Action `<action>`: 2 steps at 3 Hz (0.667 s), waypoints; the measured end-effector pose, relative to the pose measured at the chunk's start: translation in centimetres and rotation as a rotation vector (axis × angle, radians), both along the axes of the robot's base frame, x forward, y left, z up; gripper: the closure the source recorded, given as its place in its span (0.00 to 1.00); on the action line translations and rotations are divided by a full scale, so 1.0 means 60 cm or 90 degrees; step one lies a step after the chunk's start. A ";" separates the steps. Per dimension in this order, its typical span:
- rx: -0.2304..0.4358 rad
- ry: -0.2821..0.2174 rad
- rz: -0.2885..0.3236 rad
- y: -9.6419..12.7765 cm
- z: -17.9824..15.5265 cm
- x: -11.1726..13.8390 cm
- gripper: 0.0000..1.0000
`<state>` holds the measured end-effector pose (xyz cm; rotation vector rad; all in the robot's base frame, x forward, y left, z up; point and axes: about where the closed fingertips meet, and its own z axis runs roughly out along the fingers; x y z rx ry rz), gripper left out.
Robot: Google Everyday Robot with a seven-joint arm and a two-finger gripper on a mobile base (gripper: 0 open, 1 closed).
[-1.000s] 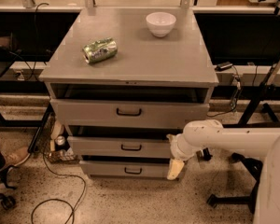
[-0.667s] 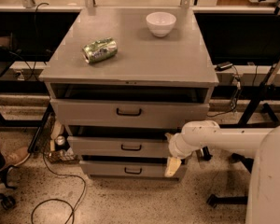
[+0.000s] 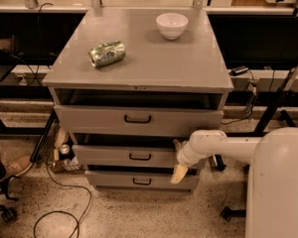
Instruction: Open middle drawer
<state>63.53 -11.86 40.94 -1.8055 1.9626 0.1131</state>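
The grey cabinet [image 3: 139,66] has three drawers. The middle drawer [image 3: 124,156] is wide and shallow with a small black handle [image 3: 139,156], and a dark gap shows above its front. My gripper [image 3: 178,158], on the white arm [image 3: 223,145], is at the right end of this drawer's front. Its fingers are apart: a pale lower finger [image 3: 179,173] hangs below the front edge and the other sits at its top edge. The top drawer [image 3: 139,120] and the lowest drawer [image 3: 139,181] each stand slightly out.
A crushed green can [image 3: 107,53] and a white bowl [image 3: 172,25] sit on the cabinet top. Cables [image 3: 59,207] lie on the floor at the left, next to a person's foot [image 3: 10,170]. My white base [image 3: 278,182] fills the lower right, and black table legs [image 3: 278,98] stand behind it.
My arm and gripper have shifted slightly left along the middle drawer's right end. My base shows larger at the lower right. The drawers look unmoved.
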 end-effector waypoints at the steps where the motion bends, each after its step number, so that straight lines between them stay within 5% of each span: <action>1: 0.011 0.016 -0.005 0.000 -0.036 -0.001 0.25; 2: 0.011 0.016 -0.005 0.000 -0.025 -0.001 0.48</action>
